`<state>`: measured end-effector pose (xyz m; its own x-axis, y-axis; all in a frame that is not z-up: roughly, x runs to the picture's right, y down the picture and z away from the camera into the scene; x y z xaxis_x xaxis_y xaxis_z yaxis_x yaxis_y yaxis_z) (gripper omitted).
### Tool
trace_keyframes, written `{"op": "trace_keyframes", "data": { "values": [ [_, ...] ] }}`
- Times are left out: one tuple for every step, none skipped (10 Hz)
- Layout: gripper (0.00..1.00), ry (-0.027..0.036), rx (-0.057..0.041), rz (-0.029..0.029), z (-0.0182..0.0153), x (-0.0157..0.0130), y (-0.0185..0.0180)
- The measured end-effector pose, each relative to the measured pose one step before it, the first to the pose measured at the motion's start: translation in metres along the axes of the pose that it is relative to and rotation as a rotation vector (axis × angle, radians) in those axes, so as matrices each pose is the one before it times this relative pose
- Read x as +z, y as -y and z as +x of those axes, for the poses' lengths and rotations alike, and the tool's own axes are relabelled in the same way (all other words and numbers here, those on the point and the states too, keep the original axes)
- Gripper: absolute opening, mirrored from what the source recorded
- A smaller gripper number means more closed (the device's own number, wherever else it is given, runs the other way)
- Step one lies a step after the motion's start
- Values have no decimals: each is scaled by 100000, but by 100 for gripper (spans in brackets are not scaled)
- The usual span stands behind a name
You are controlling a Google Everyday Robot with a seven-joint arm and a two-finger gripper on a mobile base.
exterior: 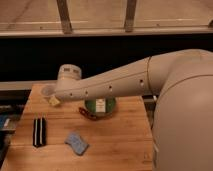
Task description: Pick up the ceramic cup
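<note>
At the left of the wooden table [120, 145] lies a black striped block [38, 131]. Behind it, near the back-left corner, the ceramic cup [46, 91] stands upright, partly hidden by the gripper [54, 100], which hangs at its near side. Whether the gripper is parted or closed we cannot tell. We judge this the approach, so the next move is to close around the cup and lift. Further right lie a blue sponge [76, 143] and a green container with something white in it, on which we cannot read anything.

Dim warm light, gripper [54, 99] by ceramic cup [46, 90] prob. in shadow.
</note>
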<state>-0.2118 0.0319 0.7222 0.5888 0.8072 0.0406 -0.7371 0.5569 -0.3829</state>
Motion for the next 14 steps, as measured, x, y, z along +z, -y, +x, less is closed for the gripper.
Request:
{"op": "trace_keyframes", "data": {
  "values": [
    [80, -523, -1373, -791, -672, 782, -204],
    [80, -624, -1574, -969, -1042, 1187, -261],
    [80, -501, -1559, -891, -1270, 1292, -95],
    [80, -513, -1221, -242, -905, 969, 191],
    [80, -986, -1814, -25, -832, 1036, 379],
    [80, -1457, -1427, 348, -514, 791, 535],
    [80, -1153, -838, 463, -388, 576, 543],
    [80, -1279, -1359, 123, -527, 670, 305],
    [80, -1317, -1170, 285, -621, 885, 456],
    [80, -806, -839, 43, -510, 721, 164],
    [80, -608, -365, -228, -289, 567, -66],
    [80, -513, -247, -243, -372, 756, -128],
    [80, 112, 256, -199, -314, 508, -77],
    [80, 129, 671, 217, -120, 467, 155]
  ]
}}
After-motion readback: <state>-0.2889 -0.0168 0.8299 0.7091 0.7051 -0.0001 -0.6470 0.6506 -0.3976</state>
